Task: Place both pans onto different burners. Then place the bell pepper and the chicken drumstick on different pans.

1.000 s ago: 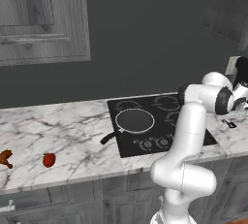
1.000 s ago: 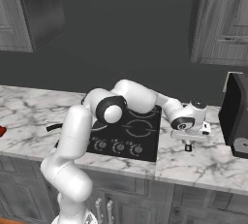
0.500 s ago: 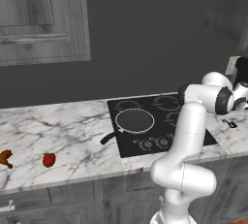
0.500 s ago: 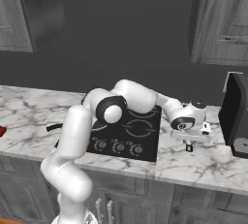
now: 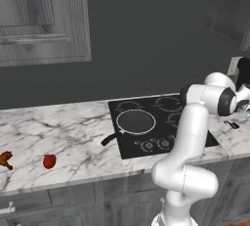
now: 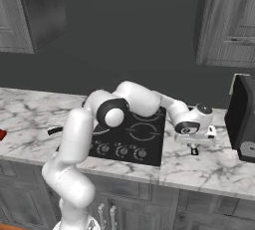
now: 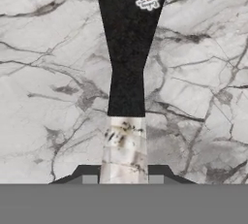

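Setting: a rendered kitchen with a white, grey-veined marble counter point(image 5: 63, 134), grey wood cabinets and a dark back wall.
Cooktop: a flat black glass cooktop point(image 5: 161, 122) with thin white burner rings and a row of small round knobs along its front edge.
First pan: a round dark pan point(image 5: 135, 122) with a pale rim sits on the front left burner, its thin black handle pointing out over the marble toward the left.
Second pan: on the counter to the right of the cooktop; in the hand view its black handle point(image 7: 127, 48) runs up the middle, widening toward the pan body at the top edge.
Gripper: the gripper point(image 6: 194, 149) is low over the marble right of the cooktop, closed on that handle.
Writing: a small white and red label point(image 7: 147, 1) sits on the handle; its text is too small to read.
Bell pepper: a small glossy red bell pepper point(image 5: 49, 161) lies on the counter well left of the cooktop.
Chicken drumstick: an orange-brown chicken drumstick point(image 5: 5, 159) lies near the pepper, further left.
Other: a dark appliance point(image 6: 242, 124) stands at the far right.
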Tool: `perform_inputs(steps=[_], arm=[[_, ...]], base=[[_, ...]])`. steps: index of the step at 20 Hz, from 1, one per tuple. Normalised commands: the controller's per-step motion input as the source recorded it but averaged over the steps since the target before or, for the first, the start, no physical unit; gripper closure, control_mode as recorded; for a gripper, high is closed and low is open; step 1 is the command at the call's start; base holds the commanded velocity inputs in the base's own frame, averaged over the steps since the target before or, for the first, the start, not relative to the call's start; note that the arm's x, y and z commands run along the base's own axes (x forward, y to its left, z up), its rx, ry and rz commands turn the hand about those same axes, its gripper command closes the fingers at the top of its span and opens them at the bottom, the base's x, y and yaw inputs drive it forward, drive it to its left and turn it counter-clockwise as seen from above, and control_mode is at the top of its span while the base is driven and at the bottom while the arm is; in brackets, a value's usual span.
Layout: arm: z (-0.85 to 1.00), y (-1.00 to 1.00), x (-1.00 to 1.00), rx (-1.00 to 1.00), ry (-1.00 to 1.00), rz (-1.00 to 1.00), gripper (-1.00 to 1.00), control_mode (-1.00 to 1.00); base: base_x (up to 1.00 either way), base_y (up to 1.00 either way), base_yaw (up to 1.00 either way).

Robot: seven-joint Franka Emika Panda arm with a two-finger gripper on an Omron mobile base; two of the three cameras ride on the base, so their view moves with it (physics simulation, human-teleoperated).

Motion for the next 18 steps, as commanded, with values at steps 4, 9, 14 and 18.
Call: perform_inputs(steps=[4,9,14,18], arm=[[0.01,0.10,-0.13,0.00,-0.11,0.11,1.00,-1.00],[0.02,0.13,-0.06,0.00,-0.09,0.14,1.00,-1.00],[0.14,0.15,0.00,0.00,0.00,0.17,1.00,-1.00],[0.19,0.14,0.00,0.00,0.00,0.17,1.00,-1.00]], base=[[0.00,0.00,0.00],[0.00,0.00,0.00],[0.00,0.00,0.00],[0.00,0.00,0.00]])
